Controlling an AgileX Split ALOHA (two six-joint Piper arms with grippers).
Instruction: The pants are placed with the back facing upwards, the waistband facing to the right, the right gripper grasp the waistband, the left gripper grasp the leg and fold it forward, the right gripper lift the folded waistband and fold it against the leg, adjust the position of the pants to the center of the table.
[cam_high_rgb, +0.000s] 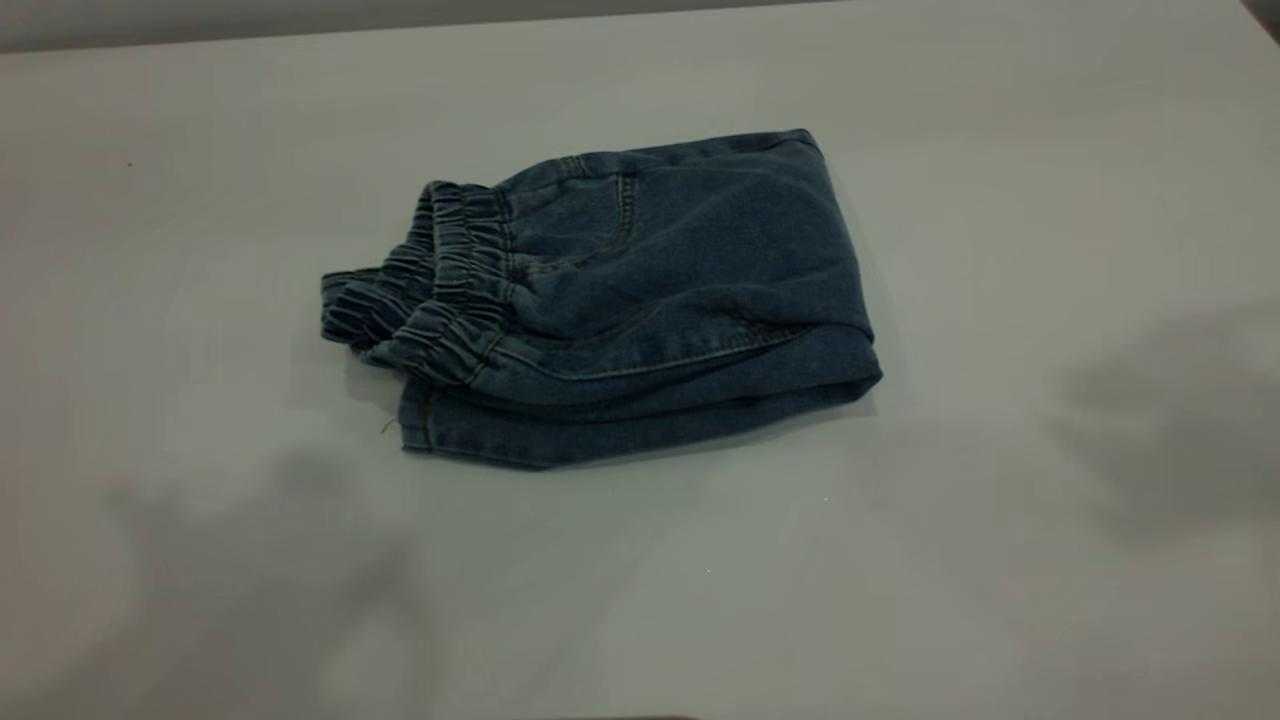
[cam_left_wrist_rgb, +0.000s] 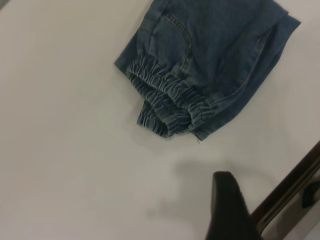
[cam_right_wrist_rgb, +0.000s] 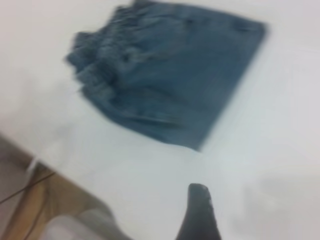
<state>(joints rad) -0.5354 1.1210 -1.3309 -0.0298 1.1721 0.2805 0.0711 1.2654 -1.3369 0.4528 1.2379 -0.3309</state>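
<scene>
The blue denim pants (cam_high_rgb: 680, 270) lie folded into a compact bundle near the middle of the white table (cam_high_rgb: 1000, 600). Their ruffled waistband (cam_high_rgb: 440, 290) points to the left and lies over a leg hem. Neither gripper appears in the exterior view; only their shadows fall on the table at lower left and at right. In the left wrist view a single dark finger (cam_left_wrist_rgb: 227, 200) of the left gripper hovers over bare table, apart from the pants (cam_left_wrist_rgb: 215, 55) and waistband (cam_left_wrist_rgb: 165, 100). In the right wrist view one finger (cam_right_wrist_rgb: 197, 215) of the right gripper hangs clear of the pants (cam_right_wrist_rgb: 175, 80). Both hold nothing.
The table's far edge (cam_high_rgb: 400, 28) runs along the top of the exterior view. In the right wrist view a table edge (cam_right_wrist_rgb: 55, 150) shows, with floor and a thin cable (cam_right_wrist_rgb: 25, 190) beyond it. A dark metal bar (cam_left_wrist_rgb: 290, 195) runs beside the left finger.
</scene>
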